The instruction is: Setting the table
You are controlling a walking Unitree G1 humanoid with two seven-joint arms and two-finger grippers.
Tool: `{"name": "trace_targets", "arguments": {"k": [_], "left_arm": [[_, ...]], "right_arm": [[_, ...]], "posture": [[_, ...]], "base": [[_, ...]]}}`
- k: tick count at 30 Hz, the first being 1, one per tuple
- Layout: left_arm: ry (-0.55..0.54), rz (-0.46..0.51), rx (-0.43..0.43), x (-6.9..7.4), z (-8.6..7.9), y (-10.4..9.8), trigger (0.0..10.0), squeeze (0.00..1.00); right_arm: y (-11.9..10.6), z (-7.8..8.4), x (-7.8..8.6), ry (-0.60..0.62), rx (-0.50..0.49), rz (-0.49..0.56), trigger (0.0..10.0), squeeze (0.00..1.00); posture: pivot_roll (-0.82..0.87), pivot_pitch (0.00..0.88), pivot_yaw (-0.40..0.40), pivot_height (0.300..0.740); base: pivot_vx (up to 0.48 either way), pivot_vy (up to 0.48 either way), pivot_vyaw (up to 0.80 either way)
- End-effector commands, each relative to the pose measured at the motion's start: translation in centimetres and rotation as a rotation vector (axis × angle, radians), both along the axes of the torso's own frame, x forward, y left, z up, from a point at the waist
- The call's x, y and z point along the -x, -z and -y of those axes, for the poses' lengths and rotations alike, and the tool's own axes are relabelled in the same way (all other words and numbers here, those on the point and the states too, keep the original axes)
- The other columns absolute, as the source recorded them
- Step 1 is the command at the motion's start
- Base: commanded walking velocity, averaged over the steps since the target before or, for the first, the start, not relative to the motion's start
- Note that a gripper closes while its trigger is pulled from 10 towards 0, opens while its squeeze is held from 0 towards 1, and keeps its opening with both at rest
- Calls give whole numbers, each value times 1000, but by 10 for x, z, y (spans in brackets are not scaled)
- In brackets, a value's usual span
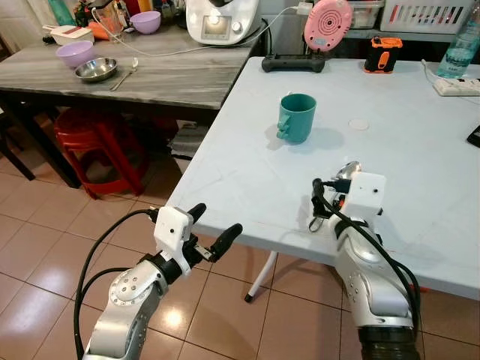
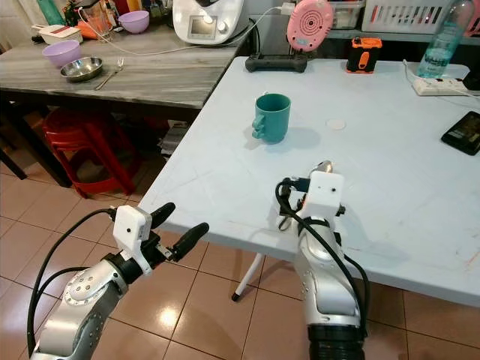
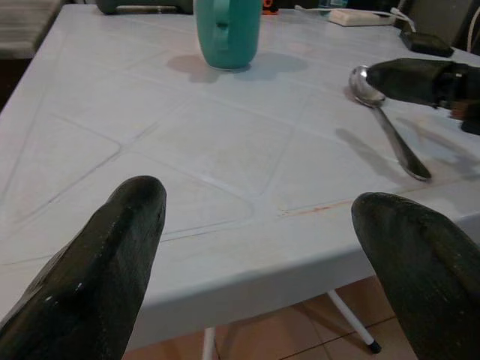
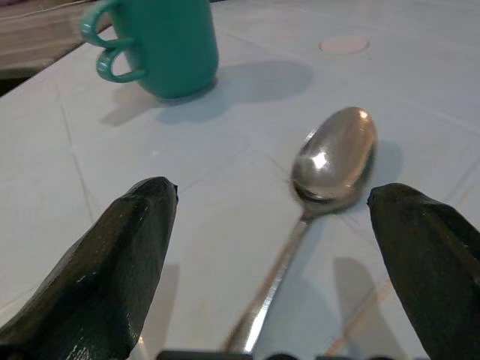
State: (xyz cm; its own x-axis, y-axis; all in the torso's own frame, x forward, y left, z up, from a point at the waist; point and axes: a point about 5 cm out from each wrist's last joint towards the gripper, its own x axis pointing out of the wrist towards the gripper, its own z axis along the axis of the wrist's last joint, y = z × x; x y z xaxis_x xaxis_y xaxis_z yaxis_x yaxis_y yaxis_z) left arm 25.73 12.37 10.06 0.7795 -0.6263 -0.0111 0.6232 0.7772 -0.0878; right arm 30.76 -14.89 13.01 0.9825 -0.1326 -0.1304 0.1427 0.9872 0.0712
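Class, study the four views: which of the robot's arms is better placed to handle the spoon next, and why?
The right. The right gripper is over the white table, jaws open to either side of the spoon beside the teal mug. The left gripper hangs off the table's edge, above the floor.

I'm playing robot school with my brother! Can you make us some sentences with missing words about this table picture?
1. The mug on the white table is coloured ____.
2. The shiny thing lying between the right gripper's open fingers is a ____.
3. The left gripper hovers open just off the table's ____.
4. The mug stands ____, not tipped over.

Missing words: green; spoon; edge; upright
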Motion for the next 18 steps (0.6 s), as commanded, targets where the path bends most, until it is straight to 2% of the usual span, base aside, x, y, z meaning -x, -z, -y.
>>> {"name": "trace_targets", "arguments": {"k": [1,5,13,16,17,18], "left_arm": [[30,4,-2,1,-1,-3,10000,0],[67,10,9,1,-1,-6,10000,0],[103,17,2,1,0,-7,10000,0],[148,19,12,3,3,-9,10000,0],[157,20,13,3,4,-9,10000,0],[157,20,13,3,4,-9,10000,0]], "right_arm": [[5,-4,-3,5,-6,-46,10000,0],[5,-10,-13,-11,18,-79,10000,0],[4,-13,-25,10,29,-107,10000,0],[7,-12,-33,19,18,-140,10000,0],[9,-13,-34,20,14,-156,9059,0],[9,-13,-34,20,14,-156,9059,0]], "posture": [[-103,95,89,740],[-103,98,87,740],[-107,103,84,740],[-109,102,80,740],[-109,102,80,740],[-109,102,80,740]], "base": [[0,0,0],[0,0,0],[0,0,0],[0,0,0],[0,0,0],[0,0,0]]}}
